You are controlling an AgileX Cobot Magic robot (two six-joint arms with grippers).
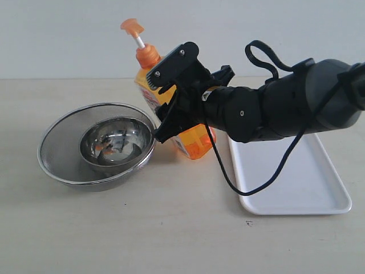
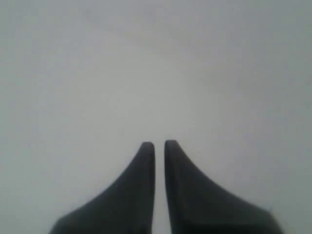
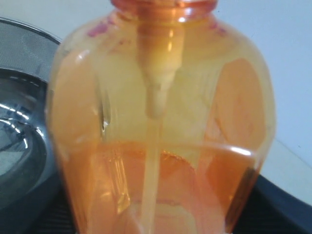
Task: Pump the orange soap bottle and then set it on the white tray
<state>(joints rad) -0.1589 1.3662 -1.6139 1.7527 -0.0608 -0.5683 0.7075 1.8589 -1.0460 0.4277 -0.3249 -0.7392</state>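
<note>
The orange soap bottle (image 1: 195, 144) leans with its pump head (image 1: 132, 26) up and to the left, its base low over the table between the strainer and the white tray (image 1: 296, 185). My right gripper (image 1: 163, 105) is shut on the bottle's body, one black finger above the label and one below. In the right wrist view the translucent bottle (image 3: 161, 146) fills the frame, its dip tube and orange liquid visible, and the right gripper (image 3: 156, 217) clamps it from both sides. My left gripper (image 2: 159, 145) is shut and empty against a blank grey surface; the exterior view does not show it.
A round steel bowl (image 1: 114, 141) sits inside a mesh strainer (image 1: 57, 154) just left of the bottle; the strainer (image 3: 24, 53) also shows in the right wrist view. The right arm and its black cable (image 1: 251, 185) hang over the tray's left end.
</note>
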